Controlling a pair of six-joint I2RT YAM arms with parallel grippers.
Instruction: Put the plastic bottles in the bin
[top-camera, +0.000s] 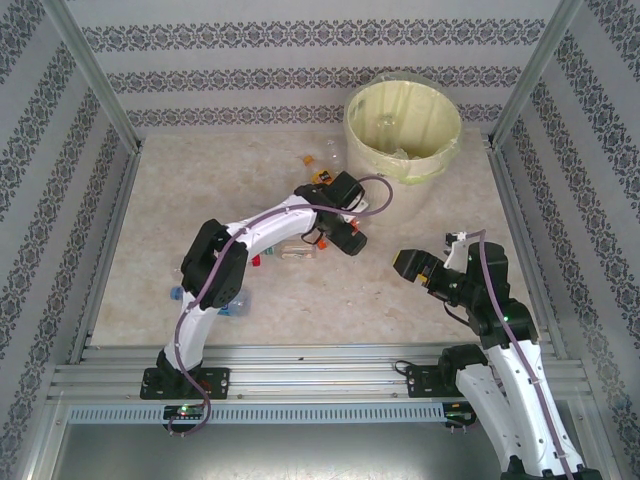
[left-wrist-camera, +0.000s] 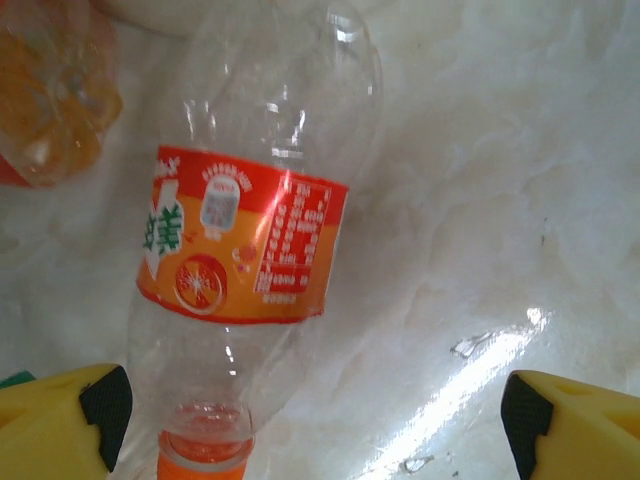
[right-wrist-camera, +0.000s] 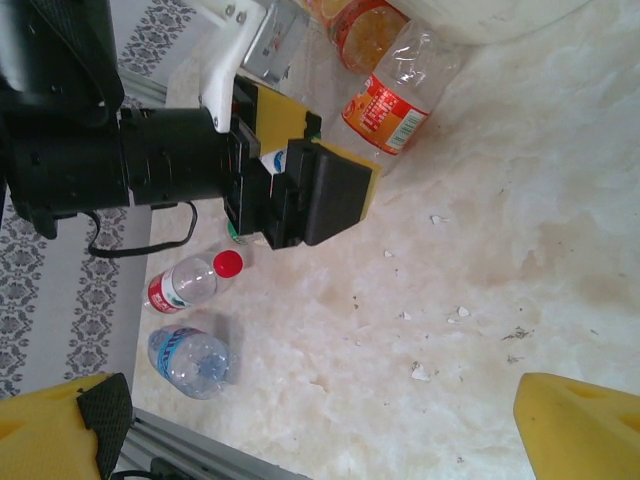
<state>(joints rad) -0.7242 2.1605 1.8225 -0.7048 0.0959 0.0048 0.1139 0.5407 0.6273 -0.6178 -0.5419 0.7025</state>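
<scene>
Orange-labelled bottle (left-wrist-camera: 240, 240) lies on table (left-wrist-camera: 500, 150) near bin (top-camera: 430, 168), flanked by left pincer (left-wrist-camera: 315, 415), jaws wide, not gripping. Right pincer (right-wrist-camera: 320, 420) wide too, empty

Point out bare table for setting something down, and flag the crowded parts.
Bare: the far-left table between the left wall and left arm; the right side between bin, right wall and right arm; the near middle strip between the two arms. Crowded: bottles lie from left of the bin down under the left arm to its elbow.
</scene>
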